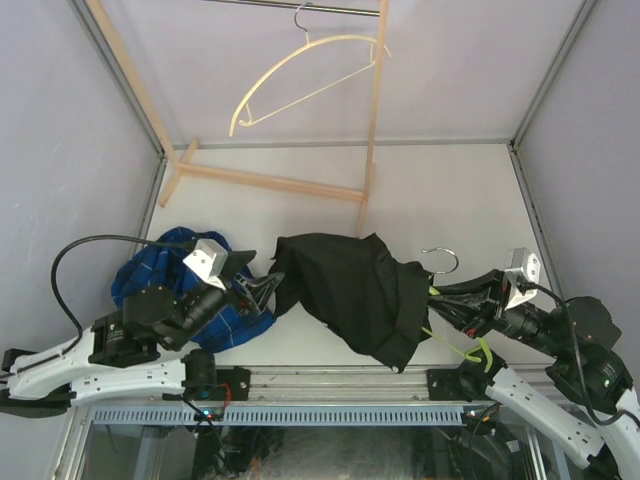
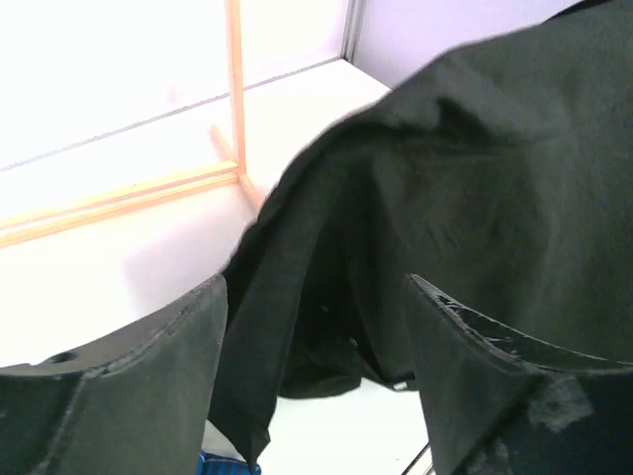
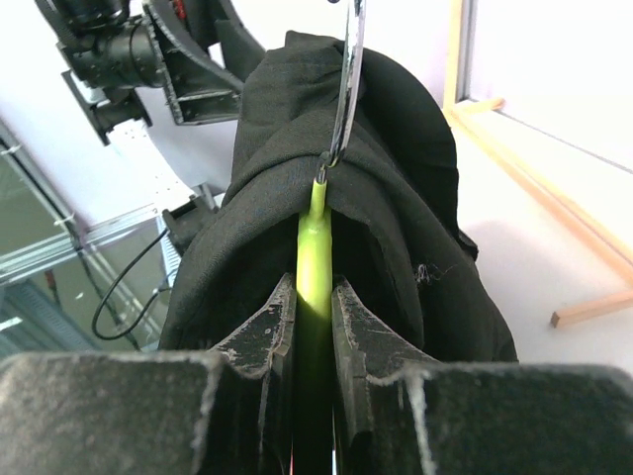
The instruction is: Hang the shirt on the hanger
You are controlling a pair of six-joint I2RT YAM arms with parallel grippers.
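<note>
The black shirt (image 1: pixel 350 290) hangs draped over the lime-green hanger (image 1: pixel 476 352), held above the table near its front edge. The hanger's metal hook (image 1: pixel 441 258) sticks out of the cloth on the right. My right gripper (image 1: pixel 447 300) is shut on the hanger's green neck (image 3: pixel 315 247), just below the hook (image 3: pixel 348 79), with the shirt (image 3: pixel 396 198) bunched round it. My left gripper (image 1: pixel 264 290) is at the shirt's left edge. Its jaws (image 2: pixel 316 366) stand wide apart, and a fold of the shirt (image 2: pixel 287 297) hangs loose between them without being pinched.
A blue plaid shirt (image 1: pixel 160 272) lies crumpled on the table under my left arm. A wooden rack (image 1: pixel 270 180) stands at the back, with a cream hanger (image 1: pixel 300 70) hanging from its rail. The rack's frame (image 2: pixel 235 99) shows beyond the shirt.
</note>
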